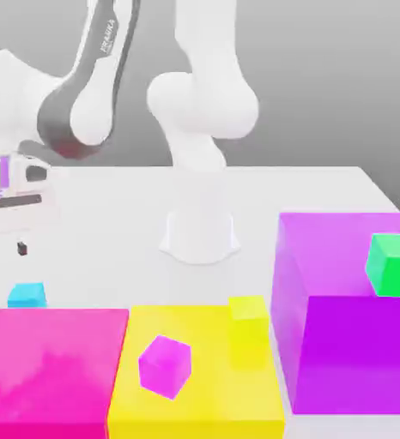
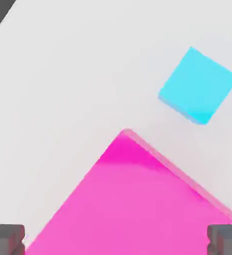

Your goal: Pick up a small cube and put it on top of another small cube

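The small cyan cube (image 1: pixel 27 295) rests on the white table at the exterior view's left, just behind the big magenta block (image 1: pixel 53 369). In the hand view the cyan cube (image 2: pixel 198 84) lies off to one side of that block's corner (image 2: pixel 138 199). My gripper (image 1: pixel 15 244) hovers above the table a little behind the cyan cube, touching nothing. Its dark fingertips (image 2: pixel 6 239) stand wide apart, so my gripper (image 2: pixel 116 243) is open and empty. The small yellow cube (image 1: pixel 248 310) sits on the far right corner of the big yellow block (image 1: pixel 195 386).
A small magenta cube (image 1: pixel 165 364) lies tilted on the big yellow block. A small green cube (image 1: pixel 394 264) sits on the big purple block (image 1: pixel 349 343) at the exterior view's right. The arm's white base (image 1: pixel 200 231) stands mid-table.
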`<state>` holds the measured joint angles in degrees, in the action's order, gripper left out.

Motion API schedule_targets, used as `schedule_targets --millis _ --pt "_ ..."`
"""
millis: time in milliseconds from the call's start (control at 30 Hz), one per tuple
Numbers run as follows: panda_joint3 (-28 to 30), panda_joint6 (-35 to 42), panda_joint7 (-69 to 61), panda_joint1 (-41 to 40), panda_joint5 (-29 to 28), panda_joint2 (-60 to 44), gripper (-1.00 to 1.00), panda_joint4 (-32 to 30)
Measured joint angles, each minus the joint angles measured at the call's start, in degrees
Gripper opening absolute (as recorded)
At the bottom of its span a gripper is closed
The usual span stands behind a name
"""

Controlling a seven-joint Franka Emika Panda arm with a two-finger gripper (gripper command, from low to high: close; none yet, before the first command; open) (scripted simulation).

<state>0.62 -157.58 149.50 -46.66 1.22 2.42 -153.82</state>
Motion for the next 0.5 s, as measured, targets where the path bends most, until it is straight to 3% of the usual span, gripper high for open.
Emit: schedule_targets --millis 200,400,433,500 --pt "2.5 -4.0 14.6 -3.7 -0.3 -6.5 0.00 -2.9" --pt "1.2 -13.4 15.0 -4.9 1.7 -18.2 0.00 -1.4" --pt "0.9 -14.6 14.8 -5.2 1.9 -19.7 -1.00 -1.1" --pt "0.9 -14.6 14.8 -5.2 1.9 -19.7 -1.00 -1.1"
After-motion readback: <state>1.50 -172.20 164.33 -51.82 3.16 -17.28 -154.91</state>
